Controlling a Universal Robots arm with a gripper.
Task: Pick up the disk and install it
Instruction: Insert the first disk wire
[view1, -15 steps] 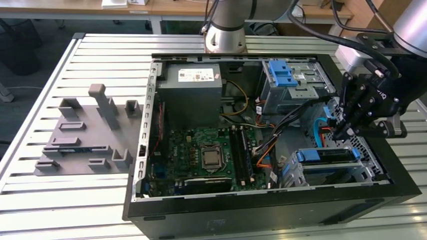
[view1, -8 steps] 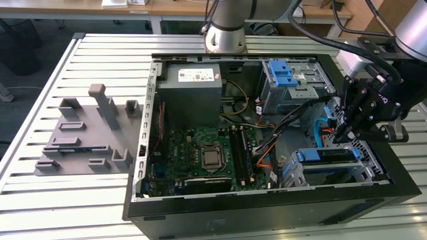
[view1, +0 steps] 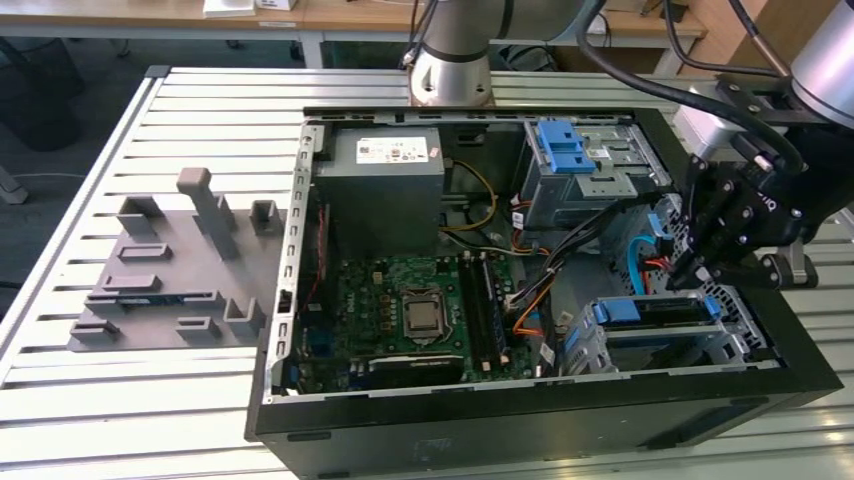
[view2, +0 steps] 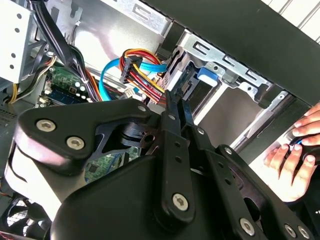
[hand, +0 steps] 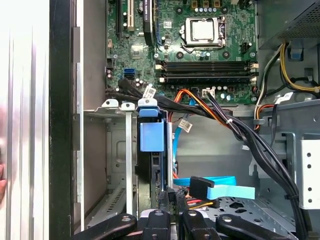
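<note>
Crowding gripper (view1: 697, 262): cable bundle (view1: 581, 238), drive cage (view1: 667, 335).

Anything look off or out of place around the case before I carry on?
One thing: a person's hand is beyond the open computer case, away from the gripper working at the drive cage. Inside, the cables look loose but undamaged.

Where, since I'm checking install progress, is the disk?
The disk sits in the drive cage at the exterior view's lower right, close to the gripper.
</note>
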